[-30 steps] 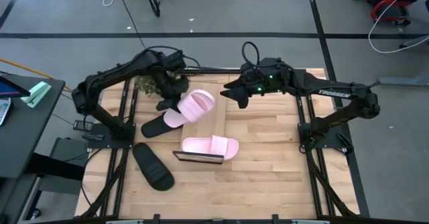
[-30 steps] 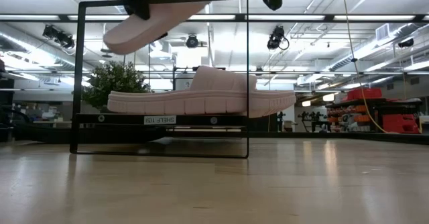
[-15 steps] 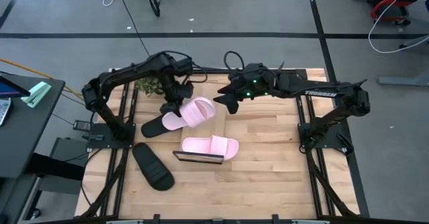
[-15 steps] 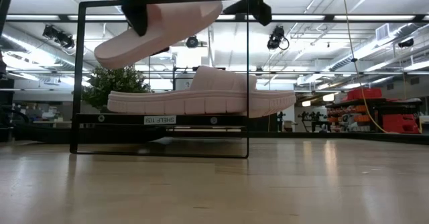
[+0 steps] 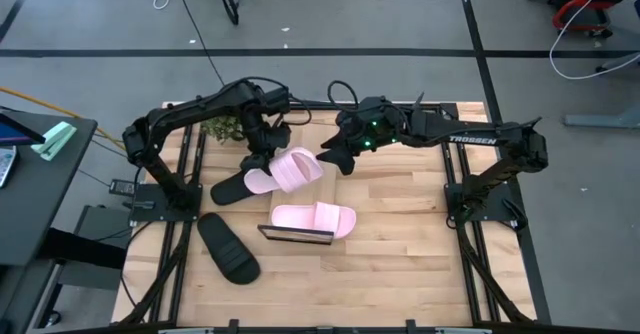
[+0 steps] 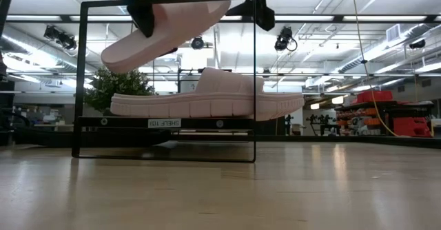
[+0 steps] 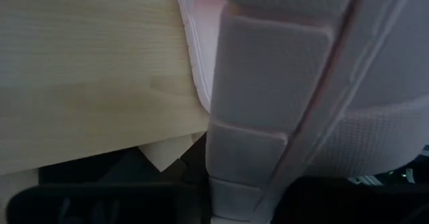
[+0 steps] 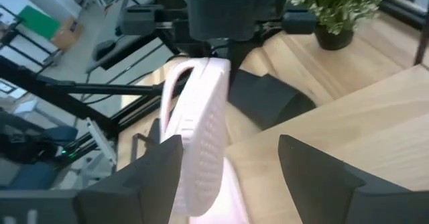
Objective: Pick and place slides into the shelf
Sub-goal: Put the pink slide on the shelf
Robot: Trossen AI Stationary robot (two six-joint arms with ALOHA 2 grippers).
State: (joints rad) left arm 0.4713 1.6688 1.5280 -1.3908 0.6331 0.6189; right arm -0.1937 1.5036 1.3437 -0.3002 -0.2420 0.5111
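A pale pink slide [image 5: 285, 168] hangs tilted above the shelf [image 5: 318, 186], gripped at its heel end by the left pincer [image 5: 262, 144]. The right pincer [image 5: 334, 158], fingers spread, sits just beside its toe. A second pink slide [image 5: 313, 218] lies on the shelf. Two black slides [image 5: 228, 246] lie on the worktop [image 5: 400, 264], one partly hidden.

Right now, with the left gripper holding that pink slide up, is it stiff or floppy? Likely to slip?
Probably stiff: the raised pink slide keeps its shape tilted, no sag. Likely light foam, since the left gripper carries it by one end. It could pivot or slip; the open right gripper waits beside it above the shelf.
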